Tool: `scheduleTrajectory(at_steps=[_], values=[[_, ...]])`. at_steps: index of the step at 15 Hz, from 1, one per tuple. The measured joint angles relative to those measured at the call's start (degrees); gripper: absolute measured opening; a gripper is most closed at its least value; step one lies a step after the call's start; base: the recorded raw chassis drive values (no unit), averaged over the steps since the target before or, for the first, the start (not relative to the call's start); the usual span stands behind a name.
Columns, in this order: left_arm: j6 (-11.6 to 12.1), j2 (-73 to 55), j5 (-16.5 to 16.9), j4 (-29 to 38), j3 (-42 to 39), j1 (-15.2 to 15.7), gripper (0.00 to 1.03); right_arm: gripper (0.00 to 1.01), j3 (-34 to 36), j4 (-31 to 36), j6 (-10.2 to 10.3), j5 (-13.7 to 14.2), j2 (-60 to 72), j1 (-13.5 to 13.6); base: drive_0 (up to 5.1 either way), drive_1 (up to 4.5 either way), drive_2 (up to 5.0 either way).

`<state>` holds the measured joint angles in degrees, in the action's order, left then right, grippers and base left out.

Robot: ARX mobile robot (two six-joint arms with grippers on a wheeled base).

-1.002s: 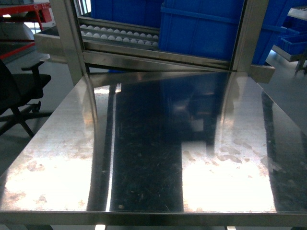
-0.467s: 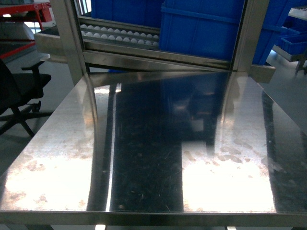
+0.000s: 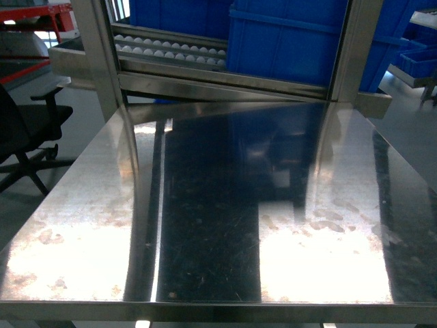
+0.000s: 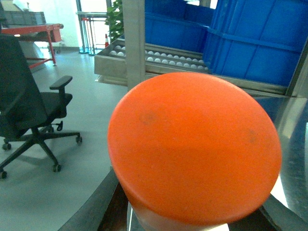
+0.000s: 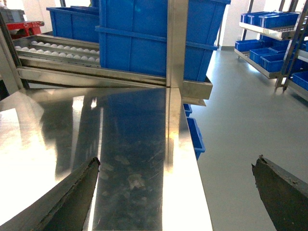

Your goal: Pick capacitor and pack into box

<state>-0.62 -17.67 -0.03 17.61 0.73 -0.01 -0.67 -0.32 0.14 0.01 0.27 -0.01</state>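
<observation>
The capacitor [image 4: 192, 149], a thick cylinder with a round orange top and a pale body, fills the left wrist view. My left gripper [image 4: 187, 217] is shut on it, and a dark finger [image 4: 94, 207] shows on either side below. In the right wrist view my right gripper [image 5: 176, 163] stands open with nothing between its fingers, above the right edge of the steel table [image 5: 134, 144]. The head view shows neither gripper, only the bare steel table [image 3: 218, 205]. The box is out of view in every frame.
Behind the table runs a roller conveyor [image 3: 171, 48] carrying big blue bins [image 3: 293, 41], framed by steel posts [image 3: 102, 61]. A black office chair [image 4: 29, 106] stands on the floor to the left. Shelves with more blue bins [image 5: 269, 43] line the far right.
</observation>
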Motion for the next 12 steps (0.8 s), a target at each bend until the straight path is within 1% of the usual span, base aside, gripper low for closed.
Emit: scheduleTrajectory(at_steps=[7, 8, 9, 10, 11, 12], values=[[0.02, 7.52, 0.02, -7.58, 0.0, -0.11, 0.44, 0.98, 0.0, 0.02, 0.0, 0.0, 0.0, 0.0, 0.0, 0.0, 0.0], [0.02, 10.32, -0.07, -11.23, 0.11, -0.11, 0.44, 0.98, 0.0, 0.02, 0.0, 0.0, 0.0, 0.0, 0.0, 0.0, 0.0], [0.02, 16.06, -0.02, -18.73, 0.04, -0.11, 0.44, 0.98, 0.0, 0.0, 0.02, 0.02, 0.0, 0.0, 0.0, 0.0, 0.0], [0.02, 17.05, -0.04, -16.74, 0.26, -0.11, 0.44, 0.98, 0.0, -0.02, 0.0, 0.0, 0.0, 0.0, 0.0, 0.0, 0.0], [0.02, 17.05, 0.0, -18.49, 0.04, -0.11, 0.44, 0.98, 0.0, 0.09, 0.0, 0.02, 0.0, 0.0, 0.0, 0.0, 0.0], [0.04, 17.05, 0.02, -18.34, 0.07, -0.11, 0.44, 0.98, 0.0, 0.04, 0.0, 0.02, 0.0, 0.0, 0.0, 0.0, 0.0]])
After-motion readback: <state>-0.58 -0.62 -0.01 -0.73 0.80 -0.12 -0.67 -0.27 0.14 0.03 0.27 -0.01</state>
